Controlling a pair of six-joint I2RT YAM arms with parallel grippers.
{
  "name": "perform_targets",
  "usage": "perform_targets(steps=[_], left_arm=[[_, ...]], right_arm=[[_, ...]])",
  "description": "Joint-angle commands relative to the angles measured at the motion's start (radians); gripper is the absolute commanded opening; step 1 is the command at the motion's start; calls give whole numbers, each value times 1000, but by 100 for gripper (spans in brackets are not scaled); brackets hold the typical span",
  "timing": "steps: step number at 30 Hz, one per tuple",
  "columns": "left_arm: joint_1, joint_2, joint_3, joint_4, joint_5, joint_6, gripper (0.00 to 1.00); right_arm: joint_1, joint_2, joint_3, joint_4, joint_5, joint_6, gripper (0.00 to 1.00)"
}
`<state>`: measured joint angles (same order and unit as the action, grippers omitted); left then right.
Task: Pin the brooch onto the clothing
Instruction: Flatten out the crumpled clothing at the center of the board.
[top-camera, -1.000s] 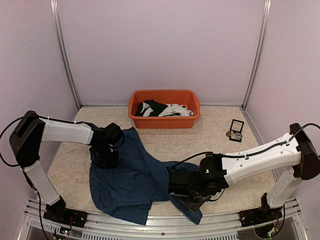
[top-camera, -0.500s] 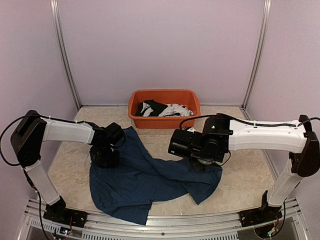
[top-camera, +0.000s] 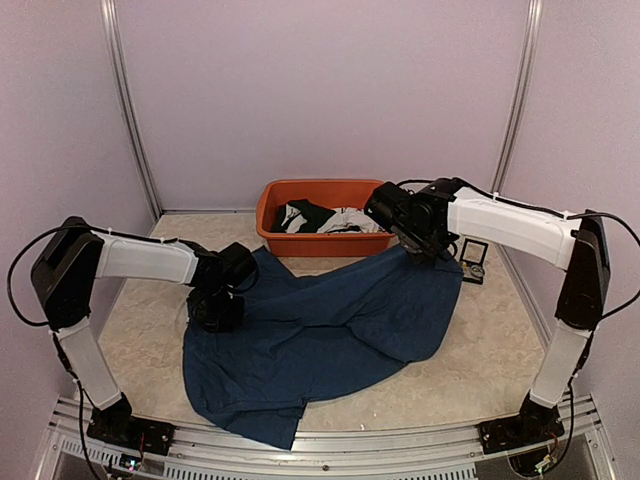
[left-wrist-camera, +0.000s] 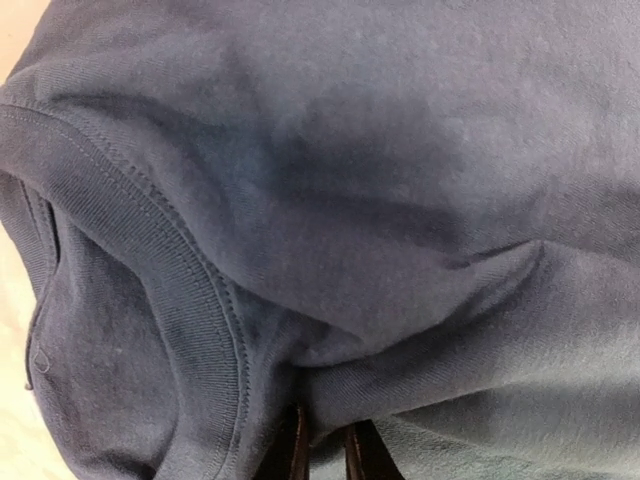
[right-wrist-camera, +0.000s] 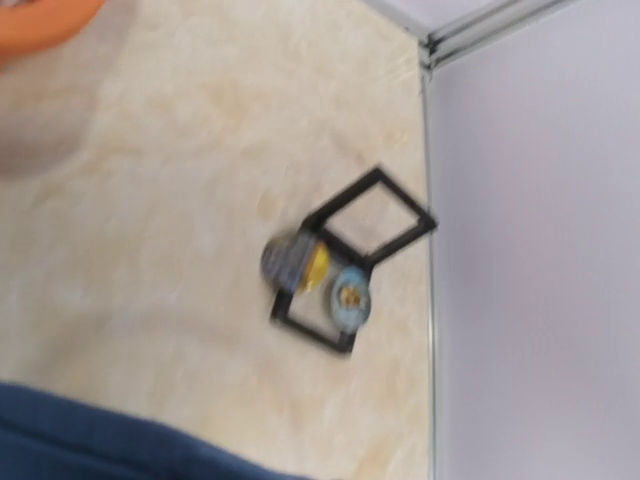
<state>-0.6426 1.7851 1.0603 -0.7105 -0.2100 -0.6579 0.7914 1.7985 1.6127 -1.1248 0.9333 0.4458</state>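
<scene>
The clothing (top-camera: 330, 330), a navy T-shirt, lies spread across the table. My left gripper (top-camera: 215, 308) presses down on its left part. In the left wrist view the left gripper (left-wrist-camera: 328, 452) is part open at a fold of the clothing (left-wrist-camera: 380, 200) beside a ribbed hem. My right gripper (top-camera: 428, 250) is shut on the shirt's far right edge, lifted by the tub; its fingers are out of the right wrist view. Two round brooches (right-wrist-camera: 295, 265) (right-wrist-camera: 350, 295) lie on an open black box (right-wrist-camera: 375, 230), blurred, beyond the cloth's edge (right-wrist-camera: 90, 440).
An orange tub (top-camera: 330, 245) holding black and white garments (top-camera: 320, 218) stands at the back centre. The black box (top-camera: 472, 262) sits near the right wall. Metal frame posts (top-camera: 510, 110) mark the back corners.
My right arm swept from the near front to the far right by the tub, pulling the shirt's edge along and spreading it out. The left gripper's jaws narrowed on the fabric.
</scene>
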Motion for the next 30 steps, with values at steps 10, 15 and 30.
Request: perform_targets(steps=[10,15,30], left_arm=[[19,137,101,-105,-207,27,9],[21,128,120,-126,-220,28,25],[-48,-125,122,-185,-207,-3,90]], right_arm=[[-190,338,192,331,102,-423,0],[-196,362,230,305,63,-424,62],[-79,-406,-372,453,-638,-2,80]])
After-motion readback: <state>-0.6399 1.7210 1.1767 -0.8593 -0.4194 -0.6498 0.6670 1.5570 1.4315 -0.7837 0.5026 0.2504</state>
